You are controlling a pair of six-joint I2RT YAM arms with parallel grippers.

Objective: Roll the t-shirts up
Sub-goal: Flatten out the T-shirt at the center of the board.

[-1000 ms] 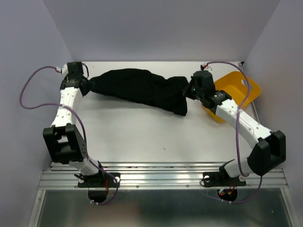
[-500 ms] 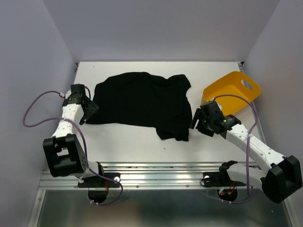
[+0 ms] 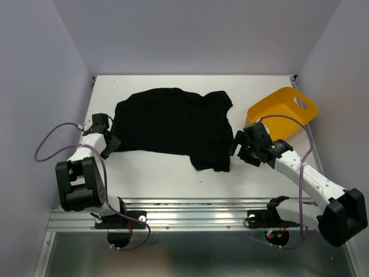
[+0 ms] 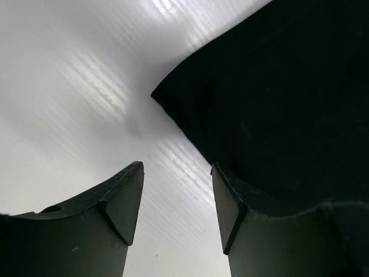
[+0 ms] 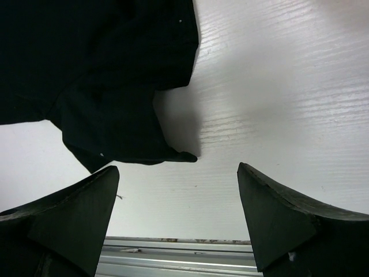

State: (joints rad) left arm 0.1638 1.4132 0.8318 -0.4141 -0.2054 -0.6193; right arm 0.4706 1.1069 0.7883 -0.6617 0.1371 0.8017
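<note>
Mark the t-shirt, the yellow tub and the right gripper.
t-shirt (image 3: 173, 121), top view, middle of the cloth.
yellow tub (image 3: 281, 104), top view, its bare wall.
right gripper (image 5: 176, 171), right wrist view, midway between its open fingertips.

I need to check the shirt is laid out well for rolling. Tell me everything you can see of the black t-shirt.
The t-shirt is plain black, soft-looking cloth, no print visible. It lies spread on the white table, mostly flat, slightly wrinkled, one part reaching toward the near edge on the right. The open left hand sits by its left corner, the open right hand by its right edge; neither grips it.
</note>
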